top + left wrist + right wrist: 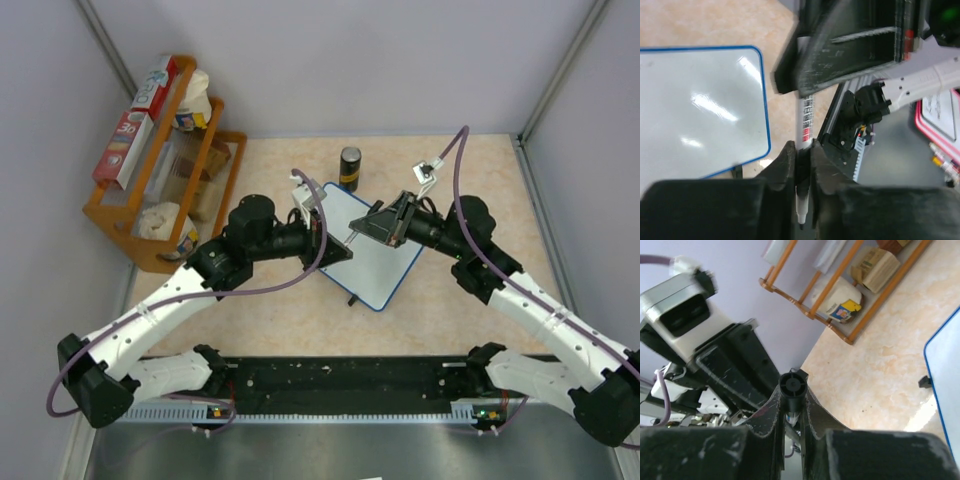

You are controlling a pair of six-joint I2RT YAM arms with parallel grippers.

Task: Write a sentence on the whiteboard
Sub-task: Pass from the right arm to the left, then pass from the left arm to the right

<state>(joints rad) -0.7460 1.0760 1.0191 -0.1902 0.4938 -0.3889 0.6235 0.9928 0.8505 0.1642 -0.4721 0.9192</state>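
The whiteboard [388, 268] lies flat mid-table, white with a blue rim; its surface shows blank in the left wrist view [700, 110], and no sentence is visible. Both grippers meet above its left part. My left gripper [338, 246] [802, 147] is shut on a white marker [806, 117] with red print, whose bare dark nib points back toward the wrist camera. My right gripper [366, 228] [791, 390] is shut on the marker's black round end [792, 383]. The marker [352, 237] spans the gap between the two grippers. The board's blue edge shows at the right of the right wrist view [940, 360].
A black can [350, 168] stands just beyond the board's far corner. A wooden rack [165, 165] with boxes and packets stands at the back left, also in the right wrist view [850, 295]. A black rail [340, 375] runs along the near edge. White walls enclose the table.
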